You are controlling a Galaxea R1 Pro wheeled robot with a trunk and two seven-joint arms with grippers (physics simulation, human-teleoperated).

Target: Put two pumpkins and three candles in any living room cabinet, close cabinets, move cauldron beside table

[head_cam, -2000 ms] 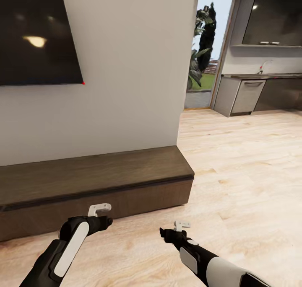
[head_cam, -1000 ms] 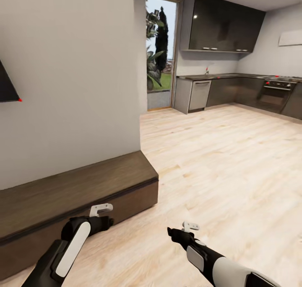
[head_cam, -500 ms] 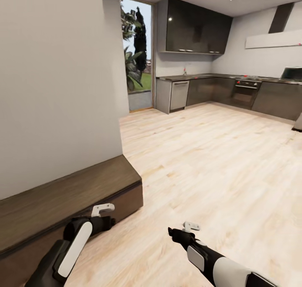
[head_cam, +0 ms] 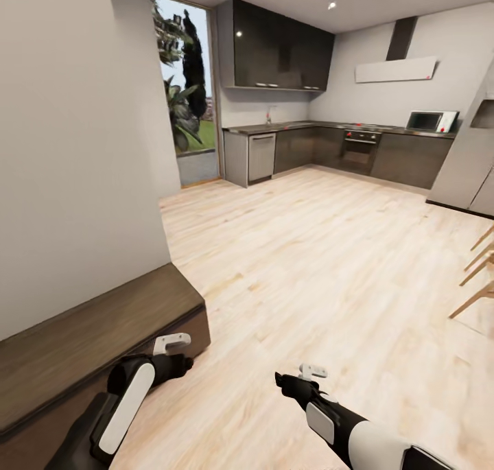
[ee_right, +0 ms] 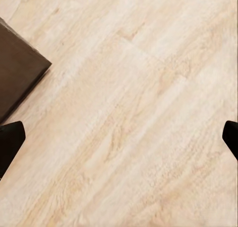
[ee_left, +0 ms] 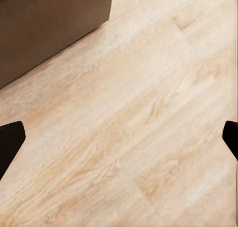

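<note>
Transit phase, judged from the scene: no pumpkin, candle, cauldron or coffee table in view, so locating them comes first. Of the task's things, only the cabinet [head_cam: 89,339] present: low, dark brown, against the white wall [head_cam: 68,147] at the robot's left, fronts flush and shut as far as visible; its end corner also seen in the left wrist view [ee_left: 49,23] and right wrist view [ee_right: 17,70]. Left gripper [head_cam: 171,344] held low just beside the cabinet's front corner, fingers spread wide at the frame edges of its wrist view, nothing between them; right gripper [head_cam: 313,371] over bare floor [head_cam: 309,250], likewise wide open and empty. For a clean step: keep both arms tucked low and near the trunk while the base turns; keep the left forearm off the cabinet corner, the nearest hard edge; sweep the head slowly enough to catch small orange or tan items. Open room: broad pale wood floor ahead and to the right, running to the dark kitchen units [head_cam: 329,151] and the glazed door [head_cam: 185,92]; wooden chair legs [head_cam: 477,278] intruding at the right edge, to be passed with margin.
</note>
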